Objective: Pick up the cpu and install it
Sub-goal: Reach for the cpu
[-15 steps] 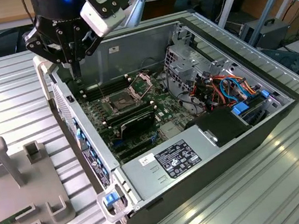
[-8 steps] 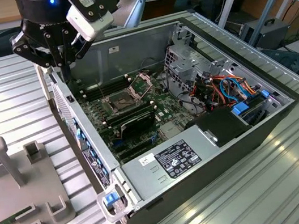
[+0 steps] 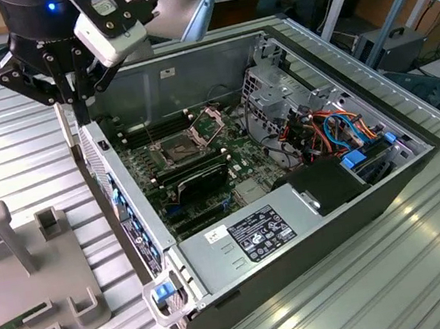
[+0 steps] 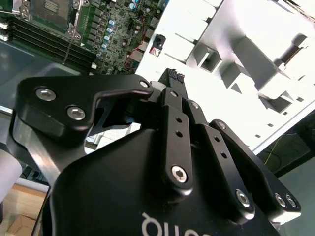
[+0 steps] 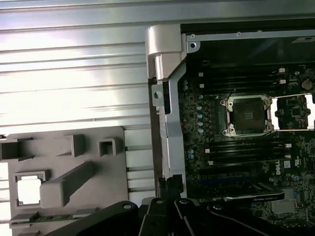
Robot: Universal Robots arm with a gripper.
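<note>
beyond the black tool (image 4: 170,78) lie a motherboard (image 4: 113,24) and a grey fixture (image 4: 216,24) (raised blocks).

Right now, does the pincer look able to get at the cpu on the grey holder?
Probably yes: the cpu lies uncovered in a recess of the grey holder; the pincer hangs above the case edge next to it, nothing between.

Open computer case (image 3: 320,257) (motherboard (image 3: 238,149) exposed) lies beside a grey fixture (image 3: 53,277).

Gripper (image 3: 79,112) black; table (image 3: 13,140) ribbed silver; motherboard (image 3: 237,140) dark green; cables (image 3: 340,123) orange, blue.
</note>
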